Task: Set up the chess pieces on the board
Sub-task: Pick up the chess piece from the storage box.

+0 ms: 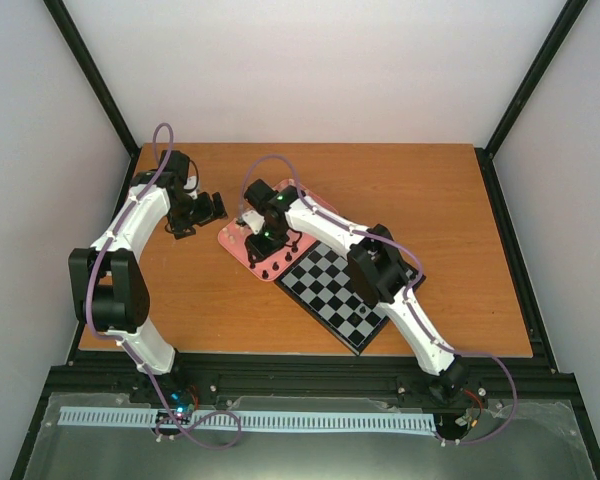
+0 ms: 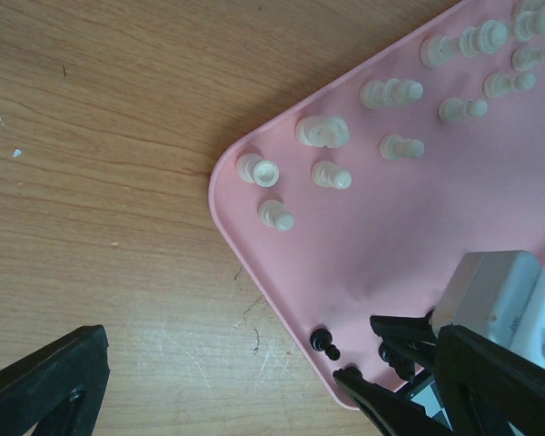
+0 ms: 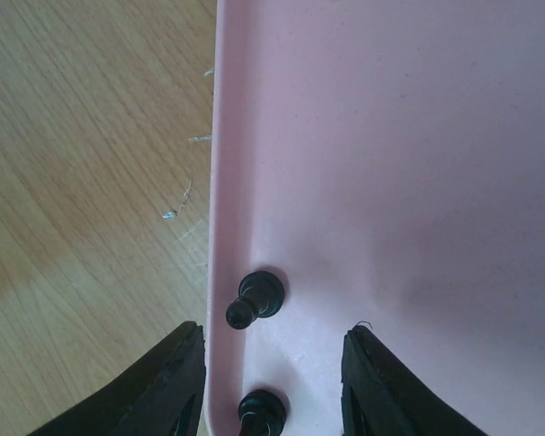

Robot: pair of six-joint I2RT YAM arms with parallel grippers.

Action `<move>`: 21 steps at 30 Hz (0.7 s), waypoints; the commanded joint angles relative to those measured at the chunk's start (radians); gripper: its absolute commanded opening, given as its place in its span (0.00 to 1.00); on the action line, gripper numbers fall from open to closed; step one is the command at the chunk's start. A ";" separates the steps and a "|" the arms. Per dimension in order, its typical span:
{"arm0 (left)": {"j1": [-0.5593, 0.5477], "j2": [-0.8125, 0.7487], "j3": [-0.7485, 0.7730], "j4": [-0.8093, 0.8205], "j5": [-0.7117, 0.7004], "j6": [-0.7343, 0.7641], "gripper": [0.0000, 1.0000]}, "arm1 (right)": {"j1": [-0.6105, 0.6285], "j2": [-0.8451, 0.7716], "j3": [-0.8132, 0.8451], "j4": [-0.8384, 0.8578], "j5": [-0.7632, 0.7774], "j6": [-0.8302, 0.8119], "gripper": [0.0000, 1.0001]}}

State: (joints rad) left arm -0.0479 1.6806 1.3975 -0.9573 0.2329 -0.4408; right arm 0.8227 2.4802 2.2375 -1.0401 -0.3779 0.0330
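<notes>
My right gripper hangs open over the near-left corner of the pink tray. Its left finger is outside the rim and its right finger is over the tray. A black chess piece stands between the fingers at the frame's bottom edge, untouched. A second black pawn stands just ahead by the rim. Several cream pieces stand further along the tray. The board lies to the right, partly under the right arm. My left gripper is open and empty over the table beside the tray.
The pink tray sits against the board's far-left edge. In the left wrist view the right gripper's fingers reach in at the tray's corner. Bare wooden table lies left of the tray.
</notes>
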 commanded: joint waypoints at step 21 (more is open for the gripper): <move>-0.004 -0.003 0.009 0.016 0.005 -0.010 1.00 | 0.012 0.075 0.053 0.005 -0.040 0.003 0.25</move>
State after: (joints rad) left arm -0.0479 1.6802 1.3975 -0.9573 0.2329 -0.4412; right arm 0.8253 2.5355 2.2608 -1.0374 -0.4099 0.0372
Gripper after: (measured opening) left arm 0.998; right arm 0.270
